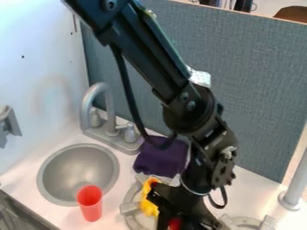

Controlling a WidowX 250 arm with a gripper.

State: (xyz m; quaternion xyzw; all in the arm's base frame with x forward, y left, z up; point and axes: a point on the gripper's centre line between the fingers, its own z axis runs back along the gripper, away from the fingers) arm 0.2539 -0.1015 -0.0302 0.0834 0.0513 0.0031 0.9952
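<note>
Beyond the right-hand side of the round grey sink (pixel 43 167), a black gripper (pixel 169 211) hangs low over a grey stove burner (pixel 127 208) on the pale worktop (pixel 60 218). Right beside it, on the side toward the sink, is a yellow object (pixel 147 204) with a touch of red near its top. How far the gripper is open, and whether it has hold of anything, cannot be told; whether it touches the yellow object is unclear too. A red cup (pixel 90 204) stands upright at the sink's near right edge. Behind and right of the sink lies a purple cloth (pixel 159 157), and a grey faucet (pixel 87 105) rises behind the basin. The step in hand looks like close work at the yellow object; the next move calls for careful alignment.
</note>
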